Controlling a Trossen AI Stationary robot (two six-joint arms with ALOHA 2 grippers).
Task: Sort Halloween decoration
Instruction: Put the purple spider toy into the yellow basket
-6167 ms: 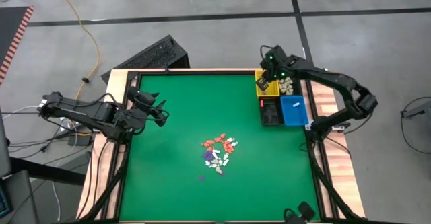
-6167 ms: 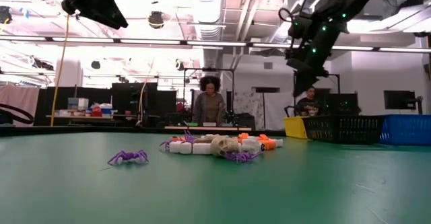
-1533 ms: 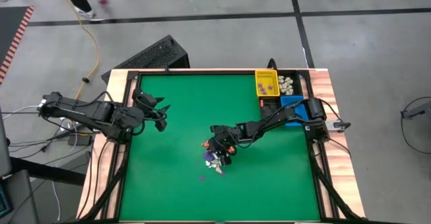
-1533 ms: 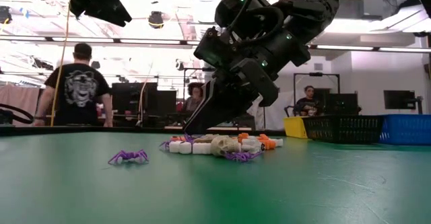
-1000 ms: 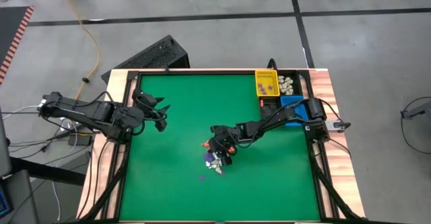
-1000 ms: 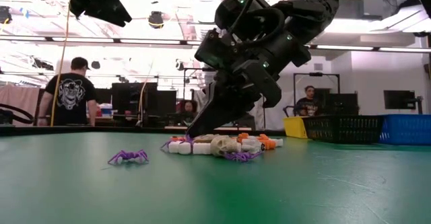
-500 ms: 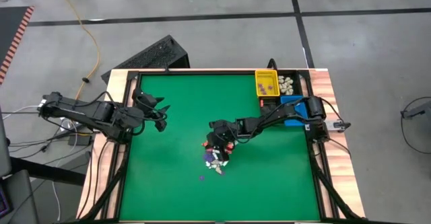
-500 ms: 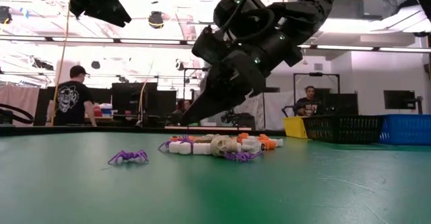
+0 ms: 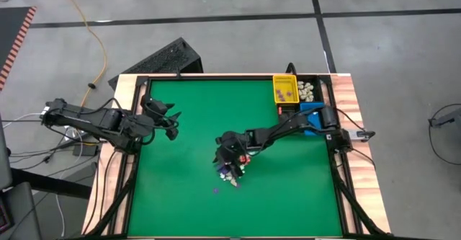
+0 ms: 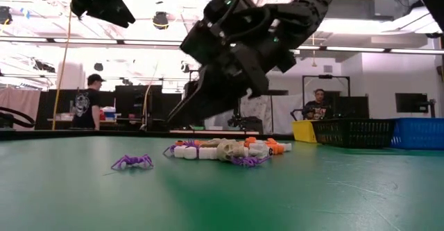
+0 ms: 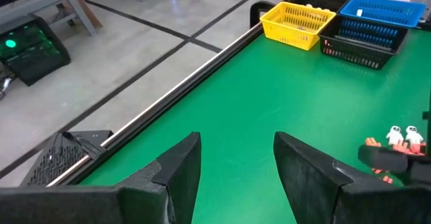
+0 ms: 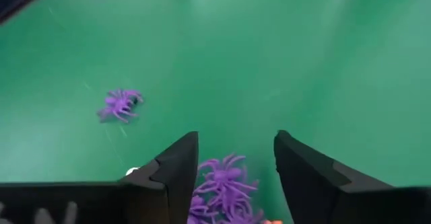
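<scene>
Where the green felt-like table [image 9: 180, 182] is bare, it looks smooth and matte, framed by a pale wooden rim. Near its middle lies the heap of trinkets [image 10: 225, 150]: small glossy plastic pieces, cream-white blocks and a rounded skull-like lump, orange-red bits, and spindly purple spiders with thin curled legs. One lone spider [image 10: 132, 162] sits apart from the heap, toward the front edge; it also shows in the right wrist view [image 12: 119, 103], flat on the cloth with legs splayed. More purple spiders [image 12: 225, 187] lie just ahead of the right fingers.

At the far right corner stand four rectangular bins of ribbed, slotted plastic: yellow bin [image 9: 284, 91], blue bin [image 9: 312, 114] and two black bins [image 11: 360, 50]. Purple specks show in the yellow one, and pale lumps sit just beside it at the corner.

The right gripper [image 9: 229, 156] hangs over the heap, angled down, its dark blunt fingers [image 12: 174, 163] spread wide with nothing between them; the purple spiders show through the gap, and whether the tips touch them cannot be told. In the low view it is clear of the pile [image 10: 201, 99].

The left gripper [image 9: 173, 124] hovers near the left edge, well apart from the trinkets, its fingers [image 11: 178, 167] parted wide and holding nothing.
</scene>
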